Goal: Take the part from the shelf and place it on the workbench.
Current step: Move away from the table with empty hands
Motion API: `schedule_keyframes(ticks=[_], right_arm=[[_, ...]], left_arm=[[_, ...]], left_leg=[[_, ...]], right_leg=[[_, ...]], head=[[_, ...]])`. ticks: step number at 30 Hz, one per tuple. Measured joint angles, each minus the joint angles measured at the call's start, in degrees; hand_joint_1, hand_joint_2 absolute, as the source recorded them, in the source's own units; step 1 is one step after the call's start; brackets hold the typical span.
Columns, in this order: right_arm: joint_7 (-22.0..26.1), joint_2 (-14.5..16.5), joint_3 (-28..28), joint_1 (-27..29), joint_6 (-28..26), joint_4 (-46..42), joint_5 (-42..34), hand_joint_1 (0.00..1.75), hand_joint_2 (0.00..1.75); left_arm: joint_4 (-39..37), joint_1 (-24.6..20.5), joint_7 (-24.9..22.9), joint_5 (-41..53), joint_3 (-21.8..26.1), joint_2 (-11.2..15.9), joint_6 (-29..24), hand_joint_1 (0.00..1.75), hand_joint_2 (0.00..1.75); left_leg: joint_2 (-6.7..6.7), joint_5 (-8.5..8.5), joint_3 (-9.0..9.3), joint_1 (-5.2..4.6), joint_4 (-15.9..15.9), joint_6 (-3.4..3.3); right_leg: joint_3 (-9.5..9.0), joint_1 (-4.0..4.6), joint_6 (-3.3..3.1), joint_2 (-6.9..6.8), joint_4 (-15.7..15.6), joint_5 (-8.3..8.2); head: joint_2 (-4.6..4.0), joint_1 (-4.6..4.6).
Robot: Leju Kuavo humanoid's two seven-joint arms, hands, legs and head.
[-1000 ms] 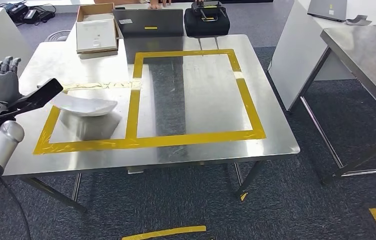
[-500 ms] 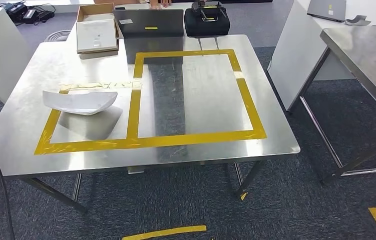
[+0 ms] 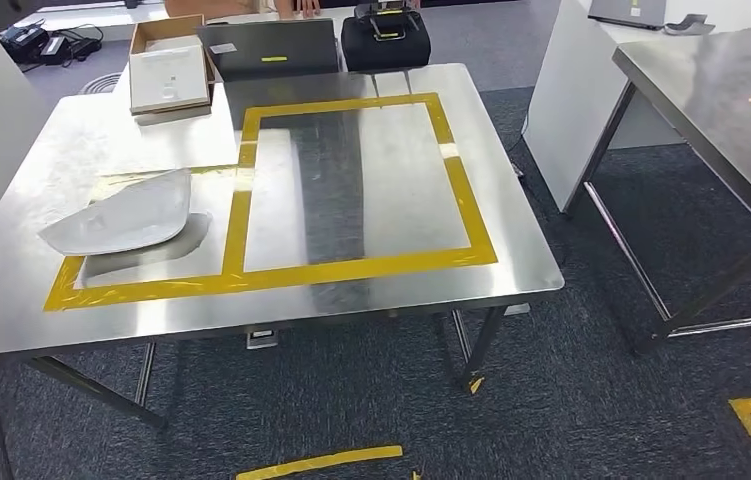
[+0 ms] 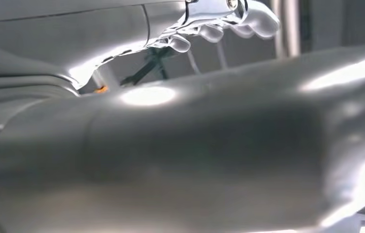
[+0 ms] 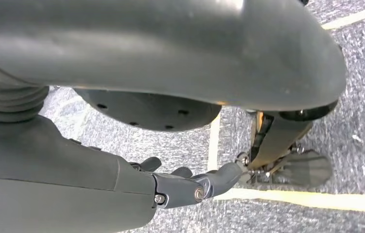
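One white part [image 3: 116, 217] lies on the workbench [image 3: 371, 180] in the head view; the right hand [image 5: 190, 187] hangs holding nothing.

Steel workbench [image 3: 371, 290]: white part [image 3: 116, 215], yellow tape [image 3: 351, 270], box [image 3: 166, 75].

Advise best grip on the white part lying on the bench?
Likely the wide, raised end of the white part, coming from the bench's near-left edge. It lies curved side down, tapering to a thin tip at its left; the thicker end offers more to pinch.
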State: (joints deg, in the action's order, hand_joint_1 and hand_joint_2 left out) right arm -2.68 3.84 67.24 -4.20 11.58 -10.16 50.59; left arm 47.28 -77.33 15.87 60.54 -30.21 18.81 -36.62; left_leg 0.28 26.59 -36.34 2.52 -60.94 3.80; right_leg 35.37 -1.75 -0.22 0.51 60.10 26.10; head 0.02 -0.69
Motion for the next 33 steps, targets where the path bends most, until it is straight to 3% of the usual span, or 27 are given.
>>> schedule_keyframes(ticks=[3,4,5,6,8,10,11,13,14,15,16,18,19,20,21,23,25,26,27,29,31,33], right_arm=[[-0.8,0.0,0.3,0.0,-0.7,0.0,-0.3,0.00,0.00],[-1.0,0.0,0.3,0.0,-0.9,0.0,-0.4,0.00,0.00],[-1.1,0.0,0.4,0.1,-1.0,0.0,-0.5,0.00,0.00],[-1.2,0.0,0.5,0.1,-1.1,0.0,-0.7,0.00,0.00],[-1.3,0.0,0.8,0.0,-1.1,0.0,-1.0,0.00,0.00],[-1.2,0.0,1.2,0.0,-1.1,0.0,-1.4,0.00,0.00],[-1.2,0.1,1.4,0.0,-1.2,0.0,-1.6,0.00,0.00],[-1.1,0.1,1.7,0.1,-1.1,0.0,-1.6,0.00,0.00],[-1.1,0.1,1.7,0.1,-1.1,0.0,-1.5,0.00,0.00],[-1.1,0.1,1.7,0.2,-1.1,0.0,-1.4,0.00,0.00],[-1.1,0.1,1.7,0.2,-1.0,0.0,-1.2,0.00,0.00],[-1.0,0.1,1.7,0.2,-0.7,0.0,-0.7,0.00,0.00],[-1.0,0.1,1.7,0.2,-0.6,0.0,-0.5,0.00,0.00],[-1.0,0.1,1.7,0.2,-0.6,0.0,-0.4,0.00,0.00],[-1.0,0.1,1.7,0.2,-0.6,0.0,-0.2,0.00,0.00],[-0.9,0.1,1.7,0.1,-0.6,0.0,0.2,0.00,0.00],[-0.7,0.0,1.7,0.1,-0.8,0.0,0.7,0.00,0.00],[-0.7,0.0,1.6,0.1,-0.8,0.0,0.9,0.00,0.00],[-0.6,0.0,1.6,0.1,-0.9,0.0,1.2,0.00,0.00],[-0.5,0.0,1.5,0.2,-1.0,0.0,1.5,0.00,0.00],[-0.5,0.0,1.5,0.3,-1.0,0.0,1.9,0.00,0.00],[-0.3,0.0,1.3,0.3,-1.0,0.0,2.1,0.00,0.00]], left_arm=[[0.4,0.1,-0.9,1.0,-1.2,0.4,0.2,0.00,0.00],[0.4,0.2,-0.9,1.2,-1.6,0.4,0.2,0.00,0.00],[0.4,0.3,-1.0,1.5,-1.9,0.4,0.2,0.00,0.00],[0.4,0.2,-1.0,1.8,-2.2,0.3,0.2,0.00,0.00],[0.3,-0.1,-0.9,2.2,-2.7,0.0,0.0,0.00,0.00],[0.1,-0.7,-1.0,2.6,-3.0,-0.6,-0.4,0.00,0.00],[-0.2,-1.1,-1.1,2.7,-3.1,-1.0,-0.6,0.00,0.00],[-1.0,-1.8,-1.3,3.1,-3.3,-1.8,-0.7,0.00,0.00],[-1.4,-2.2,-1.3,3.3,-3.4,-2.2,-0.7,0.00,0.00],[-1.9,-2.5,-1.3,3.6,-3.5,-2.6,-0.6,0.00,0.00],[-2.3,-3.0,-1.3,3.8,-3.7,-2.9,-0.5,0.00,0.00],[-3.3,-3.7,-1.3,4.2,-3.9,-3.2,-0.4,0.00,0.00],[-3.8,-3.8,-1.3,4.3,-3.9,-3.2,-0.4,0.00,0.00],[-4.4,-3.9,-1.3,4.4,-4.0,-3.2,-0.4,0.00,0.00],[-4.9,-3.9,-1.2,4.4,-4.0,-3.3,-0.4,0.00,0.00],[-6.0,-4.1,-1.1,4.5,-4.0,-3.2,-0.4,0.00,0.00],[-6.9,-4.5,-1.1,4.2,-4.0,-2.8,-0.5,0.00,0.00],[-7.3,-4.8,-1.1,3.9,-4.0,-2.6,-0.6,0.00,0.00],[-7.7,-5.0,-1.1,3.5,-4.0,-2.4,-0.7,0.00,0.00],[-8.4,-5.3,-0.9,2.7,-4.0,-1.6,-0.9,0.00,0.00],[-9.0,-5.7,-0.5,1.7,-4.0,-0.5,-1.1,0.00,0.00],[-9.4,-6.0,-0.2,0.5,-4.0,0.5,-1.3,0.00,0.00]], left_leg=[[-0.05,6.96,-3.62,-0.35,-10.1,-0.14],[-0.06,8.35,-4.39,-0.53,-13.2,-0.26],[-0.07,8.68,-4.30,-0.69,-14.6,-0.46],[-0.07,7.93,-3.06,-0.85,-13.7,-0.76],[-0.16,5.55,1.95,-1.19,-6.9,-1.51],[-0.34,4.53,6.06,-1.65,-0.6,-1.98],[-0.43,4.54,6.69,-1.88,0.8,-2.18],[-0.41,3.72,6.12,-2.02,1.2,-2.84],[-0.25,3.16,5.76,-1.94,1.3,-3.33],[-0.07,2.49,5.32,-1.80,1.5,-3.87],[0.10,1.74,4.73,-1.64,1.7,-4.30],[0.27,0.29,3.01,-1.66,1.7,-4.74],[0.30,-0.44,2.07,-1.67,1.7,-4.75],[0.33,-1.15,1.15,-1.68,1.6,-4.71],[0.34,-1.81,0.28,-1.68,1.6,-4.59],[0.35,-2.98,-1.12,-1.67,1.4,-4.25],[0.47,-3.94,-2.00,-1.73,1.3,-3.67],[0.57,-4.39,-2.14,-1.74,1.4,-3.33],[0.66,-4.87,-2.20,-1.73,1.6,-2.95],[0.64,-5.36,-2.35,-1.68,1.8,-2.24],[0.30,-2.47,-3.52,-1.65,-0.4,-1.70],[0.02,3.13,-5.46,-1.59,-6.9,-1.28]], right_leg=[[1.45,0.42,-1.07,-0.02,-0.1,-1.22],[2.03,0.63,-1.21,-0.02,-0.1,-1.67],[2.61,0.81,-1.29,-0.01,-0.1,-2.14],[3.16,0.95,-1.30,0.01,0.0,-2.60],[4.09,1.10,-1.11,0.07,0.0,-3.53],[4.71,1.21,-0.53,0.14,0.0,-4.48],[4.85,1.21,-0.15,0.16,-0.1,-5.02],[4.96,1.18,0.68,0.25,-0.6,-6.01],[5.19,1.11,1.04,0.26,-0.5,-5.76],[5.71,1.07,1.37,0.25,0.4,-4.45],[6.55,1.00,1.68,0.22,2.4,-2.16],[8.72,0.92,2.22,0.12,9.6,3.54],[9.40,0.89,2.44,0.09,13.2,5.23],[9.41,0.87,2.57,0.05,15.5,5.68],[8.46,0.86,2.61,0.00,15.9,4.99],[3.43,0.88,2.31,-0.12,10.8,2.64],[-2.44,1.27,1.47,-0.20,3.0,2.83],[-4.04,1.51,0.98,-0.19,0.5,3.36],[-4.50,1.75,0.50,-0.17,-0.6,3.65],[-3.85,1.62,-0.40,-0.20,-1.1,2.59],[-2.82,1.26,-1.29,-0.34,-1.6,1.12],[-1.37,1.18,-1.69,-0.43,-1.7,-0.25]], head=[[0.00,0.14],[0.00,0.13],[0.00,0.13],[0.00,0.13],[0.00,0.13],[0.00,0.08],[0.00,0.16],[0.00,0.37],[0.00,0.46],[0.00,0.39],[0.00,0.31],[0.00,0.09],[0.00,0.00],[0.00,-0.09],[0.00,-0.18],[0.00,-0.22],[0.00,-0.23],[0.00,-0.29],[0.00,-0.38],[0.00,-0.59],[0.00,-0.53],[0.00,-0.44]])
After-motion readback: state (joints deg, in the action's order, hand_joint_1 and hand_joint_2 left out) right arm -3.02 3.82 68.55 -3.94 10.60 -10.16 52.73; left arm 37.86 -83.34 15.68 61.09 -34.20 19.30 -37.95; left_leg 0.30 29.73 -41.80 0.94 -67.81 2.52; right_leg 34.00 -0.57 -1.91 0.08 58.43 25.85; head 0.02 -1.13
